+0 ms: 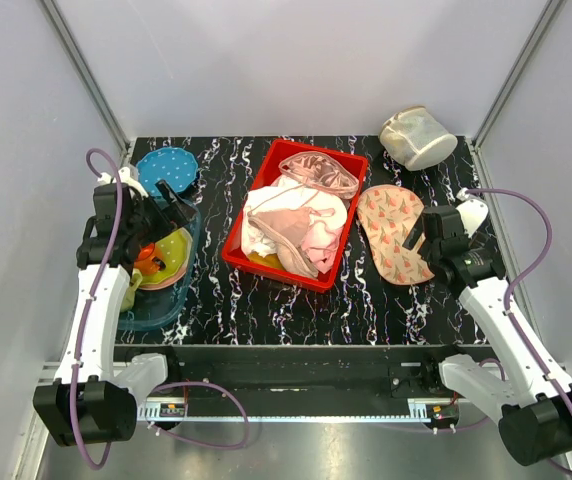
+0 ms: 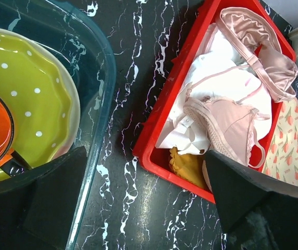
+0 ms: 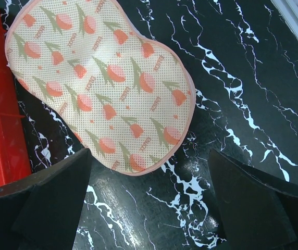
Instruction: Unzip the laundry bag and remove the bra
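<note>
- Fingers of the left gripper (image 2: 145, 156) gape, empty, just beside the clear tub (image 2: 105, 67).
- Right gripper (image 3: 149, 156) hovers, fingers spread, above the patterned pad (image 3: 102, 83); laundry bag (image 1: 419, 137) well apart.

A red rectangular plastic tray (image 1: 276, 274) is sitting in the middle of the black marbled bench (image 1: 366, 300). Inside it, a shiny pink satin bra (image 1: 318, 172) is lying at the far end on pale pink-and-white garments (image 1: 291, 225). A flat peach oval pad (image 1: 394, 232) is lying just right of the tray. Behind the pad, the cream-white mesh laundry bag (image 1: 421, 137) is resting in the far right corner. On the left, a clear plastic tub (image 1: 181, 285) is holding a yellow-green dotted plate (image 1: 171, 248), and a blue dotted plate (image 1: 169, 168) is sitting behind the tub. I am hanging my left claw (image 2: 146, 156) above the tub and my right claw (image 3: 149, 156) at the pad's right side.
</note>
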Available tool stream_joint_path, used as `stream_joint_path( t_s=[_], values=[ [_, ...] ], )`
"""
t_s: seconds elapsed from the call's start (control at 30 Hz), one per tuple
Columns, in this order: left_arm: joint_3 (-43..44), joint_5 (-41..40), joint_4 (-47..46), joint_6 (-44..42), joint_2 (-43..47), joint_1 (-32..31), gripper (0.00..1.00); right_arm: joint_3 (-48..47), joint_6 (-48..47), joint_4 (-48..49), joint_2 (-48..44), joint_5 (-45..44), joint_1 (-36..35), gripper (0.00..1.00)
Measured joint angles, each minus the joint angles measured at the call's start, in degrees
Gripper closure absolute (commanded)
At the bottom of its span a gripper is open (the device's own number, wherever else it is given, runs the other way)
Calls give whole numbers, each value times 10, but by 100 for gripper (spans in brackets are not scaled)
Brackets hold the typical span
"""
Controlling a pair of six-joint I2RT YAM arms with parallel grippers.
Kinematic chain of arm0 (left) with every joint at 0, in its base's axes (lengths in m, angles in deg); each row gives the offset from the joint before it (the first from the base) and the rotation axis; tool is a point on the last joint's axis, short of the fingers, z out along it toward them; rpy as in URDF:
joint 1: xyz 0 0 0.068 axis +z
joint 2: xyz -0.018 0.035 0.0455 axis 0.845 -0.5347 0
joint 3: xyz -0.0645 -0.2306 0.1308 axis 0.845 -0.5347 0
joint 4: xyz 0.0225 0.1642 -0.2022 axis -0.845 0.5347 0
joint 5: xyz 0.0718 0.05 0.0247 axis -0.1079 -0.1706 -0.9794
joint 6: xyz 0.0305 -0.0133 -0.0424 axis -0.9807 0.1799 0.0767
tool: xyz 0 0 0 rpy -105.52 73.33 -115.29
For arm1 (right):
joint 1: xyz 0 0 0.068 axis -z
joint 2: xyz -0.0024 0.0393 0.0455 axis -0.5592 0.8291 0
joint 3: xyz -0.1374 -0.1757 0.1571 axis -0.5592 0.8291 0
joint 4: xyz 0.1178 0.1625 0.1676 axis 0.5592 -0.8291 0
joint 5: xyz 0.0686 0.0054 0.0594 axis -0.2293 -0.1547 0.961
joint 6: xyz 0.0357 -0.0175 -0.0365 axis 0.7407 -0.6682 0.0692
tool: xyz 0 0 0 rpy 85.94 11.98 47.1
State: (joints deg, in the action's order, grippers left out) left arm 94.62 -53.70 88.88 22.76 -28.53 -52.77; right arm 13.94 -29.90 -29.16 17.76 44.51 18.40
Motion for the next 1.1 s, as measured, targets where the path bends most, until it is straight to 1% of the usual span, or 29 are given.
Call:
stream_joint_path(
  t_s=[0.13,0.33,0.4,0.43,0.5,0.6,0.7,0.77,0.83,0.93,1.0,1.1],
  values=[
    [0,17,0,-7,0,0,1,0,4,-4,-1,0,0,0],
    [0,75,-1,-24,-5,0,1,0,6,-4,-13,1,0,0],
    [0,79,2,-36,-12,-10,1,2,5,0,-17,4,0,0],
    [2,74,8,-43,-16,-22,1,4,4,6,-17,7,0,0],
    [15,43,23,-62,-29,-79,1,13,-1,17,-13,19,0,1],
    [36,-15,42,-88,-57,-198,1,19,-8,26,16,40,0,0],
    [43,-60,45,-99,-95,-299,1,24,-10,32,55,57,0,0],
    [47,-87,49,-106,-126,-353,1,24,-10,39,83,66,1,0],
    [54,-104,59,-111,-153,-384,1,22,-11,52,107,82,11,0],
    [63,-125,69,-116,-167,-389,1,-4,-13,86,154,130,72,0],
    [79,-145,71,-117,-167,-388,1,-51,-15,111,212,150,113,0],
    [95,-168,58,-116,-163,-386,1,-135,-14,149,301,171,140,0]
  ],
)
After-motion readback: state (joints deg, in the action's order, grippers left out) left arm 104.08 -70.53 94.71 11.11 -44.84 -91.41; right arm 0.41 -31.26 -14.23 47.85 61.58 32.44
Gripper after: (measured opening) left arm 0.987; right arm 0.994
